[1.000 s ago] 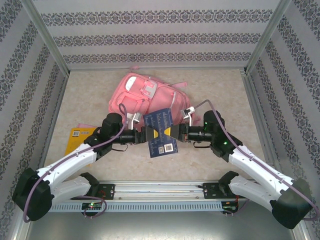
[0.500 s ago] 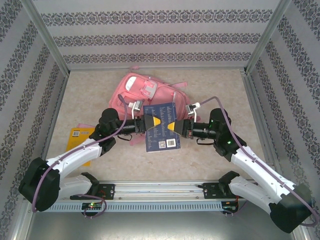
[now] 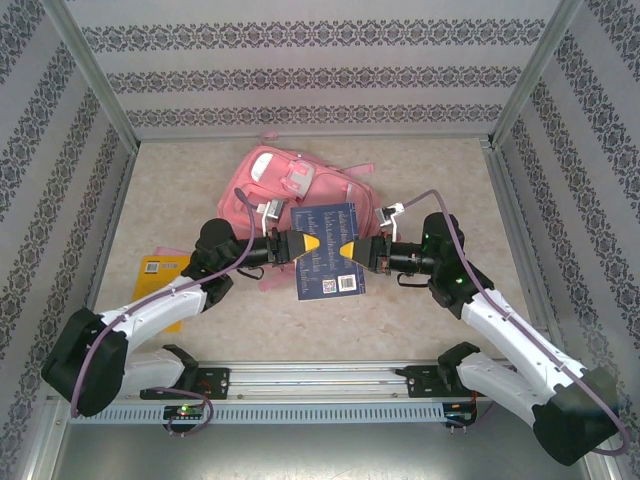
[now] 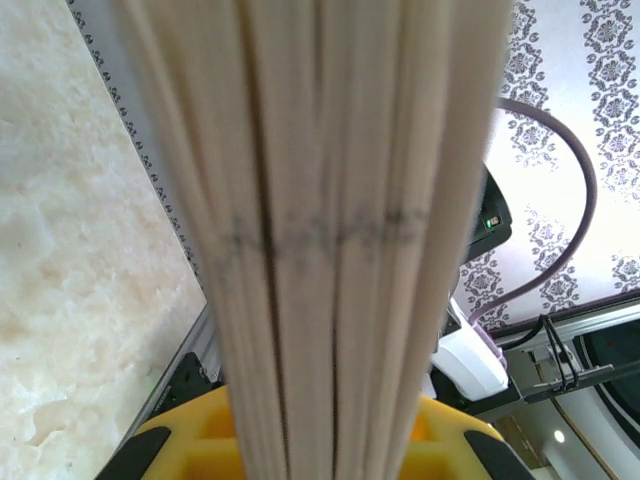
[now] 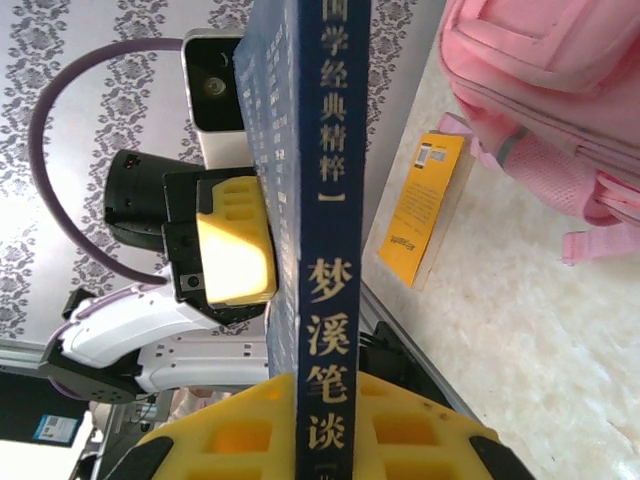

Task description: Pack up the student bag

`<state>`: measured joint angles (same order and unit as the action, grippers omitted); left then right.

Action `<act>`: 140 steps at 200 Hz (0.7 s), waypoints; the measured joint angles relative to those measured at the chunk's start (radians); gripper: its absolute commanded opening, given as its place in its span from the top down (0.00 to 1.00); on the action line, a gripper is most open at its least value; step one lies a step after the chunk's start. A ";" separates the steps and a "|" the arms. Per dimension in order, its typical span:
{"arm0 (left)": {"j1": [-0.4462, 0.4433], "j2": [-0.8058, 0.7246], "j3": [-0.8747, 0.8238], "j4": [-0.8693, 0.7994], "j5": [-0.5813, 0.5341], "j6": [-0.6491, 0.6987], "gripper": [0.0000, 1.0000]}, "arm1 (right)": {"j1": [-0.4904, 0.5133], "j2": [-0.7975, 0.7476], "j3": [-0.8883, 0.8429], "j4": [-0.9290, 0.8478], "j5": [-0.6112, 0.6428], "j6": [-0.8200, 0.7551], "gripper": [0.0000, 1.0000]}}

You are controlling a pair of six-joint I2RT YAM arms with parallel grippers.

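Book (image 3: pixel 328 272) pinched at opposite edges by left gripper (image 3: pixel 307 243) and right gripper (image 3: pixel 348 250) may twist or drop if either pulls unevenly

A dark blue book (image 3: pixel 326 250) is seen over the middle of the desk (image 3: pixel 440 170), its cover turned upward, with white barcode labels placed near its near edge. Gold Chinese characters are printed down its spine, and its pale page edges are shown blurred at close range. A yellow book (image 3: pixel 157 267) is laid flat by the desk's left edge. The desk is enclosed by walls (image 3: pixel 320 75) papered in patterned stripes.
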<state>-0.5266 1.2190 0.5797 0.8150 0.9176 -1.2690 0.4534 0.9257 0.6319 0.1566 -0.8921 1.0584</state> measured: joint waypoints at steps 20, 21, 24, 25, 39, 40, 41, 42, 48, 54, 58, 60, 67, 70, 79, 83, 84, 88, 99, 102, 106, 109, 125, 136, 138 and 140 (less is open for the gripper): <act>0.000 0.009 -0.002 0.020 -0.010 -0.001 1.00 | 0.001 -0.002 -0.003 0.011 0.026 0.004 0.57; 0.000 0.009 -0.002 0.021 -0.011 -0.001 1.00 | 0.001 -0.003 -0.004 0.013 0.030 0.007 0.56; 0.000 0.009 -0.003 0.026 -0.018 -0.001 1.00 | 0.003 -0.004 -0.007 0.018 0.039 0.016 0.52; 0.000 0.009 -0.005 0.028 -0.021 -0.001 1.00 | 0.003 -0.005 -0.007 0.019 0.041 0.015 0.51; -0.002 0.005 -0.021 0.058 -0.076 -0.006 1.00 | 0.029 -0.023 -0.028 0.044 0.118 0.023 0.38; -0.002 0.004 -0.023 0.061 -0.084 -0.007 1.00 | 0.034 -0.025 -0.031 0.047 0.126 0.026 0.36; -0.002 0.003 -0.025 0.062 -0.089 -0.008 1.00 | 0.036 -0.026 -0.032 0.050 0.130 0.030 0.36; -0.002 0.002 -0.026 0.064 -0.093 -0.009 1.00 | 0.041 -0.028 -0.034 0.052 0.140 0.037 0.35; -0.002 -0.003 -0.041 0.079 -0.137 -0.014 1.00 | 0.063 -0.036 -0.041 0.063 0.176 0.039 0.32; -0.003 -0.008 -0.056 0.096 -0.179 -0.019 1.00 | 0.093 -0.046 -0.051 0.081 0.221 0.043 0.28; -0.004 -0.012 -0.067 0.109 -0.215 -0.023 1.00 | 0.116 -0.055 -0.060 0.101 0.256 0.049 0.26; -0.004 -0.014 -0.073 0.114 -0.231 -0.023 1.00 | 0.127 -0.059 -0.066 0.112 0.274 0.051 0.25; -0.008 -0.018 -0.087 0.133 -0.285 -0.027 1.00 | 0.166 -0.075 -0.087 0.151 0.331 0.063 0.21; -0.010 -0.018 -0.092 0.143 -0.311 -0.029 1.00 | 0.184 -0.082 -0.099 0.169 0.359 0.076 0.21; -0.019 -0.018 -0.097 0.165 -0.379 -0.035 1.00 | 0.234 -0.102 -0.139 0.233 0.448 0.089 0.19; -0.024 -0.018 -0.097 0.172 -0.401 -0.035 1.00 | 0.255 -0.108 -0.157 0.260 0.486 0.101 0.19; -0.026 -0.018 -0.097 0.175 -0.409 -0.036 1.00 | 0.258 -0.109 -0.160 0.264 0.492 0.101 0.19; -0.031 -0.018 -0.097 0.187 -0.432 -0.038 1.00 | 0.273 -0.113 -0.173 0.283 0.521 0.105 0.18; -0.044 -0.018 -0.095 0.215 -0.482 -0.042 1.00 | 0.305 -0.112 -0.206 0.335 0.607 0.125 0.18; -0.049 -0.017 -0.093 0.220 -0.491 -0.042 1.00 | 0.310 -0.111 -0.211 0.346 0.626 0.126 0.18; -0.054 -0.016 -0.090 0.226 -0.505 -0.043 1.00 | 0.315 -0.108 -0.218 0.361 0.652 0.133 0.18; -0.058 -0.016 -0.087 0.228 -0.513 -0.043 1.00 | 0.319 -0.105 -0.221 0.369 0.668 0.135 0.18; -0.079 -0.006 -0.068 0.245 -0.550 -0.043 1.00 | 0.336 -0.086 -0.227 0.426 0.745 0.146 0.20; -0.094 0.003 -0.061 0.257 -0.571 -0.043 1.00 | 0.344 -0.071 -0.227 0.467 0.783 0.150 0.21; -0.097 0.004 -0.060 0.260 -0.576 -0.043 1.00 | 0.344 -0.066 -0.227 0.477 0.789 0.150 0.21; -0.098 0.005 -0.060 0.262 -0.578 -0.043 1.00 | 0.344 -0.063 -0.227 0.485 0.796 0.151 0.21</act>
<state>-0.6243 1.2236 0.5198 1.0767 0.3401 -1.3125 0.7975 0.8623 0.4053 0.6418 -0.0959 1.2091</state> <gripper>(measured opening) 0.120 0.797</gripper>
